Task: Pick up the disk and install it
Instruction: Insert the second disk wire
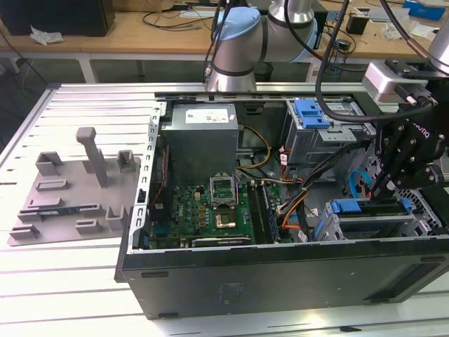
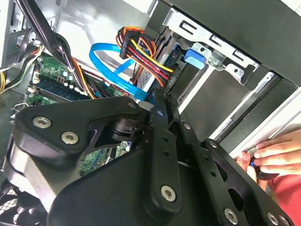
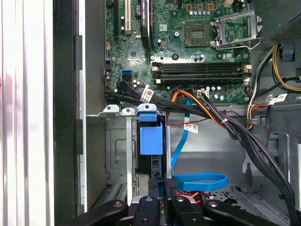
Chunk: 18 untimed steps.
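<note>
While the hand (image 1: 384, 188) grips it, the disk (image 1: 372, 223) sits in its bay (image 1: 428, 210).

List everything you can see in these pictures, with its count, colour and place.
table: one, silver metal, under everything
computer case: one, black, open, on the table
fixture plate: one, grey, on the table at the exterior view's left of the case
motherboard: one, green, inside the case
power-supply box: one, grey, beside the motherboard
drive cage: one, grey with a blue latch, far corner of the case at the exterior view's right
disk: one, blue carrier frame showing, in the near bay at the exterior view's right
data cable: at least one, blue, looped near the bay
person's hand: one, at the case's edge
robot arm: two, grey and light blue, one behind the case and one at the exterior view's right
gripper: one, black, right over the disk
</note>
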Motion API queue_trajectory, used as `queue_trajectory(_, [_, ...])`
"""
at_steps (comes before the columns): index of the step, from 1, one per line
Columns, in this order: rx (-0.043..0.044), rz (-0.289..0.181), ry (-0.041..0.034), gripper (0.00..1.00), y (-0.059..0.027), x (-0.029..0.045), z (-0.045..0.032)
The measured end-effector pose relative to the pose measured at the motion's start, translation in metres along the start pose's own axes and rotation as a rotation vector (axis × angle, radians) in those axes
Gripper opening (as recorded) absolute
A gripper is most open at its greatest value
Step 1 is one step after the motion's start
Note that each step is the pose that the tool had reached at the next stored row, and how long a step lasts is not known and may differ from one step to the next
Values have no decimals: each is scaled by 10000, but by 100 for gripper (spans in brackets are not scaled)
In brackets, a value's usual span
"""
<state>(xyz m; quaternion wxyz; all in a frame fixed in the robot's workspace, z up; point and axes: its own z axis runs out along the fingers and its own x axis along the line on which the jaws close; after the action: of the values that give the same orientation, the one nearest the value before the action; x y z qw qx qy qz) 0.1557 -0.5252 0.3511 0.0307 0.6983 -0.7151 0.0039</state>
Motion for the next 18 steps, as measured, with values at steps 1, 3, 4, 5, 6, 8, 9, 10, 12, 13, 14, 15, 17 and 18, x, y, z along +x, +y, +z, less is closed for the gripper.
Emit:
queue_trajectory(1, [0,0,-1,16,0,1,1])
queue_trajectory(3, [0,-1,-1,16,0,4,2])
queue_trajectory(4, [0,0,0,16,0,6,2])
queue_trajectory(5, [0,0,1,16,0,9,2])
queue_trajectory(6, [0,0,-1,16,-1,10,3])
queue_trajectory(8, [0,0,1,16,-1,11,4])
queue_trajectory(9, [0,0,2,16,-1,12,5])
queue_trajectory(10, [0,0,2,16,-1,12,6])
queue_trajectory(12, [0,0,1,16,-1,11,11])
queue_trajectory(13, [0,0,1,16,-1,11,12])
queue_trajectory(14, [0,0,1,16,-1,11,13])
queue_trajectory(15, [0,1,1,16,-2,11,15])
queue_trajectory(17, [0,0,1,16,-4,11,17])
queue_trajectory(18, [0,0,1,16,-5,11,18])
